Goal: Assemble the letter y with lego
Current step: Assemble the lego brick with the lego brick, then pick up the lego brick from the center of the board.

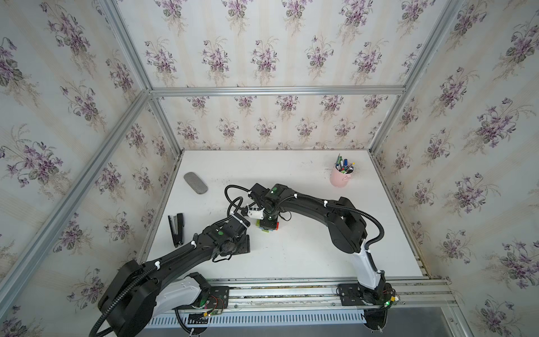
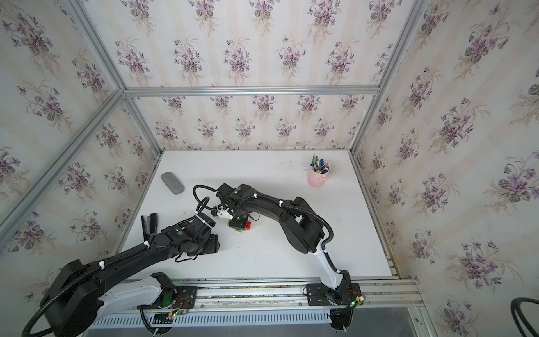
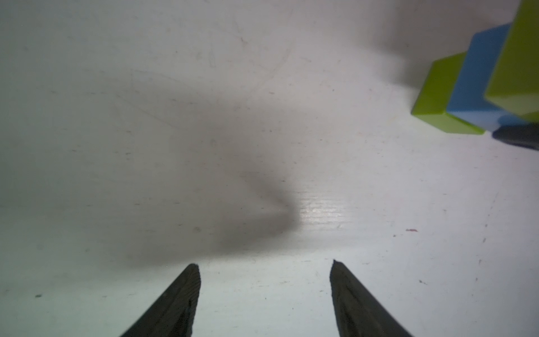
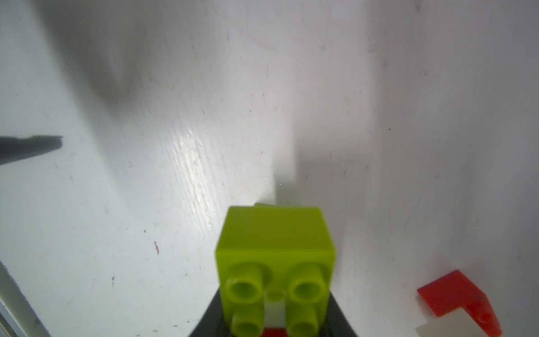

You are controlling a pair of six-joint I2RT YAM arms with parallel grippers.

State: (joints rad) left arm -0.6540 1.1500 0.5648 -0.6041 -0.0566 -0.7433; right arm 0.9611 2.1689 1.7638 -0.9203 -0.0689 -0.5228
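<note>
The lego (image 1: 266,230) sits mid-table (image 1: 306,256) under the right hand (image 1: 269,222), with the left hand (image 3: 264,262) just left of it. The pen cup (image 1: 339,178) is behind right, the case (image 1: 195,183) behind left, and the stapler (image 1: 176,229) is at the left edge.

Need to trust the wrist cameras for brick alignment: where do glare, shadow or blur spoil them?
Left wrist view: soft shadow and a glare patch on the table, left end effector tips fuzzy. Right wrist view: glare streak on the table, lime green brick close and blurred.

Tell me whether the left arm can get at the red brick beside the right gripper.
Probably not directly: the right gripper, shut on the green brick, stands between the open left gripper and the red brick. It would have to go around.
</note>
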